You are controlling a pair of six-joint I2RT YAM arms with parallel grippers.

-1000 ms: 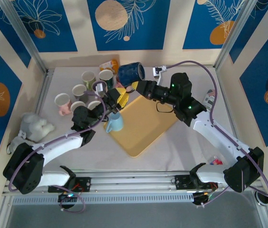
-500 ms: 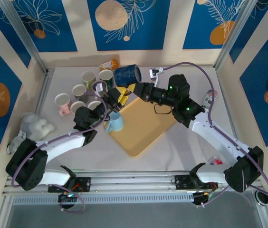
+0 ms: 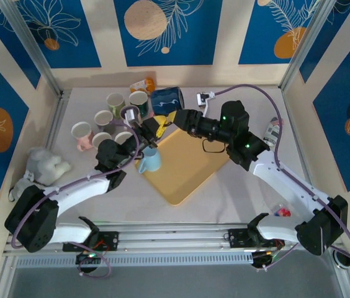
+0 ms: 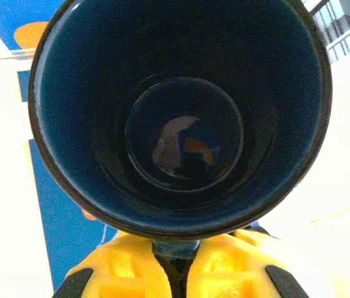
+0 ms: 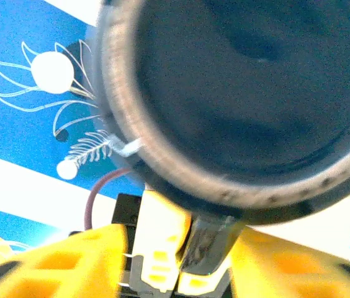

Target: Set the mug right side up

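Item 1: one dark blue glazed ceramic mug [image 3: 167, 99], just off the far corner of the flat yellow plastic tray [image 3: 187, 167]. It lies on its side, long axis roughly level, mouth towards the left gripper [image 4: 175, 272], which is clamped on its handle. Right gripper [image 5: 184, 261]: pads beside the mug's wall, grip not discernible.
Item 2: one light blue mug [image 3: 151, 160], upright on the tray's left corner.
Item 3: seven pale small cups [image 3: 103, 118], clustered left of the tray.
Item 4: one grey plush toy [image 3: 46, 164], further left.
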